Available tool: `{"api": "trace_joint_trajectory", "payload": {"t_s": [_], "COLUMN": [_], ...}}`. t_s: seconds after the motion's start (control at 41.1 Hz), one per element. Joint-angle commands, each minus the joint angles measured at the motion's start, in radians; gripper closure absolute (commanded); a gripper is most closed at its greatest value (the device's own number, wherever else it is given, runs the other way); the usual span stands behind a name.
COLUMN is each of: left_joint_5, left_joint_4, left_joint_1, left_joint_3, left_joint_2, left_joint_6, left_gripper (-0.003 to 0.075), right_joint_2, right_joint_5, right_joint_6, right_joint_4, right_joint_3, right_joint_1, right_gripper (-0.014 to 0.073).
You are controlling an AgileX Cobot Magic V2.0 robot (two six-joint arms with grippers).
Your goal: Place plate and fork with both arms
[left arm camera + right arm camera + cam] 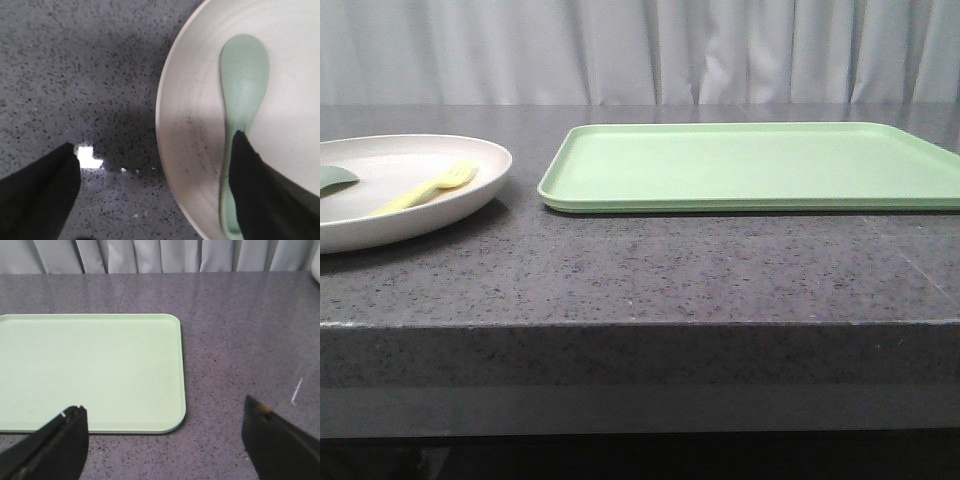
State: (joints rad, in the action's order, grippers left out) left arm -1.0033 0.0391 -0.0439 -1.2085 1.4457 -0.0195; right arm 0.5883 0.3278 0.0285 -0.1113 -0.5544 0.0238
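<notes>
The cream-white plate (410, 215) lies at the left of the dark counter. The pale yellow fork (425, 188) lies in it, tines toward the tray. In the left wrist view the plate's rim (172, 130) lies between the wide-apart fingers of my left gripper (157, 150), which is open, one finger over the counter, the other over the plate's inside and the spoon's handle. The fork is out of that view. My right gripper (165, 412) is open and empty above the counter by the tray's corner. Neither gripper shows in the front view.
A dull grey-green spoon (243, 80) lies in the plate, also showing in the front view (335, 180). A flat light green tray (750, 165) lies at centre-right, also in the right wrist view (90, 370). Grey curtains hang behind. The counter's front edge (640, 325) is near.
</notes>
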Motion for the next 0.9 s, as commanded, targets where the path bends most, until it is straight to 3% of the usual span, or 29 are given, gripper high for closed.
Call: {"api": "trace_joint_trajectory", "payload": {"t_s": [0.0,0.657,0.73,0.876], "left_joint_5": [0.025,0.051,0.051,0.053], "left_joint_4": [0.005,0.018,0.034,0.088], "left_joint_1": [0.000,0.000,0.000,0.000], "left_joint_3": [-0.035,-0.035,-0.035,-0.035], "left_joint_2": [0.015,0.124,0.124,0.124], "left_joint_6": [0.013,0.013,0.013,-0.005], "left_gripper": [0.0133,0.0139,0.0180,0.0366], "right_joint_2": [0.006,0.006,0.006,0.006], "right_joint_5": [-0.084,-0.084,-0.085,-0.085], "right_joint_6": [0.007,0.007,0.007,0.007], "right_joint_4": [0.003,0.003,0.003,0.003], "right_joint_3": [-0.039,-0.039,-0.039,-0.039], "right_joint_1": [0.005,0.005,0.005,0.005], "right_gripper": [-0.0050,-0.0050,-0.0050,-0.0050]}}
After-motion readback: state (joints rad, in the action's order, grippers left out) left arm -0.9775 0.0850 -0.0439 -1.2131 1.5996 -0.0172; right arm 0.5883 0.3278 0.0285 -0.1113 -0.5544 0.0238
